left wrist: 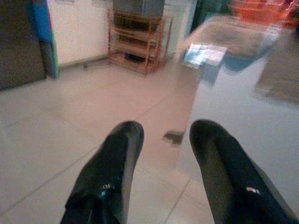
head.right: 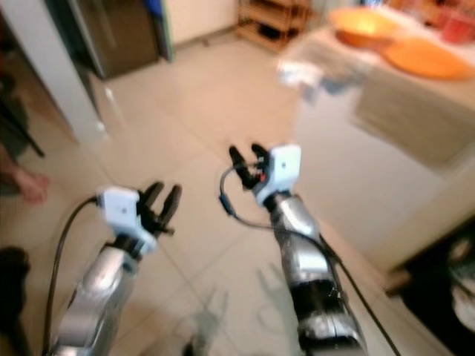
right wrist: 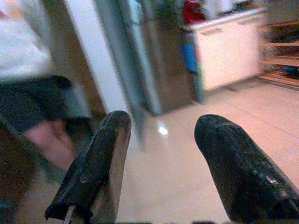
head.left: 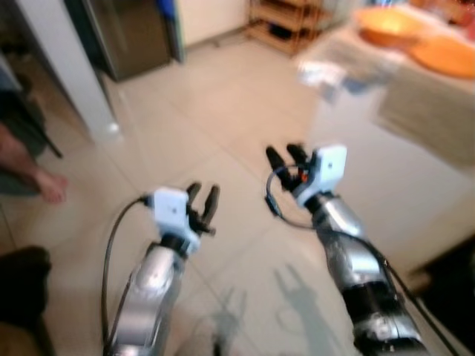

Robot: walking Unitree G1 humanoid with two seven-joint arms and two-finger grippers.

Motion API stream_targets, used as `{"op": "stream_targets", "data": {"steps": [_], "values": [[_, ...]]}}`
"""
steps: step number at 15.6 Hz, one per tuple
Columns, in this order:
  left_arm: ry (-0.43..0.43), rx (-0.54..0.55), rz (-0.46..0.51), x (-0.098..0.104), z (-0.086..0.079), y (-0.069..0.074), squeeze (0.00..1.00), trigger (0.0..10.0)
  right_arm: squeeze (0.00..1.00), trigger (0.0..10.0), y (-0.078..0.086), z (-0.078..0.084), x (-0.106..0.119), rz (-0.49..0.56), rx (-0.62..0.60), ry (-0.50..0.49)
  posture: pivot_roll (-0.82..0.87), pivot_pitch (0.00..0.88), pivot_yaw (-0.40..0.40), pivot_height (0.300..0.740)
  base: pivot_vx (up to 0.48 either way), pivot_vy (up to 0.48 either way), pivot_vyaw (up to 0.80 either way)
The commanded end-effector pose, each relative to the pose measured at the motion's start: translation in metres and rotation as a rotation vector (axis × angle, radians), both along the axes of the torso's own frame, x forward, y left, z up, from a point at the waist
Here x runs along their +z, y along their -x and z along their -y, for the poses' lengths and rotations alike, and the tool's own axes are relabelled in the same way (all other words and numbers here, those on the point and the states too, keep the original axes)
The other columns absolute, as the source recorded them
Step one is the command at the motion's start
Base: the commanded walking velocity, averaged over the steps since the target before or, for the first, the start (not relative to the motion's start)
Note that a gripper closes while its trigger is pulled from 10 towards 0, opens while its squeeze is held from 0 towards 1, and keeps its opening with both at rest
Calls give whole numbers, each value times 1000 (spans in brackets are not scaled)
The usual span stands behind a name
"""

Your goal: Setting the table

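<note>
Nearest the camera, both arms are raised over bare tiled floor (head.left: pixel 223 133), and neither carries anything. The left gripper (head.left: pixel 202 202) sits low at about 7 o'clock in the head view, its fingers (left wrist: pixel 110 175) parted with only floor showing between them in the left wrist view. The right gripper (head.left: pixel 286 159) is a little further forward, near the centre of the view, its fingers (right wrist: pixel 233 163) likewise spread and empty.

The desk (head.left: pixel 371 163) stands at about 2 o'clock from the right gripper. Its near edge runs diagonally from lower right toward upper centre, and its white side drops to the floor just beside the right arm. The right arm is plainly the nearer one; the left is a good way off across open tiles.

On the desk top, further out at 1 o'clock, lie a woven placemat (head.left: pixel 427 111), a flat orange plate (head.left: pixel 449 55) and, beyond it, an orange bowl (head.left: pixel 386 26). These look to be the setting things, though blur hides their detail. A light patch (head.left: pixel 323 73) near the desk's far corner cannot be identified.

To the left at 9 o'clock a person's bare foot (head.left: pixel 50 185) rests on the floor, well apart from the left arm. Farthest off are a dark appliance (head.left: pixel 137 33) at 11 o'clock and a wooden shelf (head.left: pixel 286 22) at 12. My judgement: closing on the desk means moving forward and right, where the tiles are free.
</note>
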State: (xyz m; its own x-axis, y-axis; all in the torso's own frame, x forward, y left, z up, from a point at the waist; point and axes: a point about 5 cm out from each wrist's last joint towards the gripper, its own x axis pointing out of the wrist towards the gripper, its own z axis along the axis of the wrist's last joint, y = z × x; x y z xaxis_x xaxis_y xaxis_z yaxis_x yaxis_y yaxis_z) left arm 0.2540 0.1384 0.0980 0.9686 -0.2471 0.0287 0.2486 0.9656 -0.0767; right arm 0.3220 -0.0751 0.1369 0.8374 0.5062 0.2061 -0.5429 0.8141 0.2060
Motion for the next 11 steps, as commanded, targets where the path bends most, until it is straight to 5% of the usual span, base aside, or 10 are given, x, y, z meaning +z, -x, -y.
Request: {"op": "stream_targets", "data": {"steps": [1, 5, 8, 11], "values": [[24, -42, 29, 8, 13, 0, 0, 10000, 0, 10000, 0, 14, 3, 7, -23, -4, -30, 104, 12, 740, 480, 0, -800], [28, -73, 146, 41, 11, -6, 0, 10000, 0, 10000, 5, 4, 25, 87, 77, -46, -32, 104, 8, 740, 480, 0, -800], [53, -68, 199, 58, 8, -6, 0, 10000, 0, 10000, 9, 0, 29, 100, 116, -37, -30, 106, 4, 740, 480, 0, 0], [92, -82, 314, 93, 6, -6, 0, 10000, 0, 10000, 14, -6, 65, 197, 215, -112, -27, 106, -1, 740, 480, 0, 0]]}}
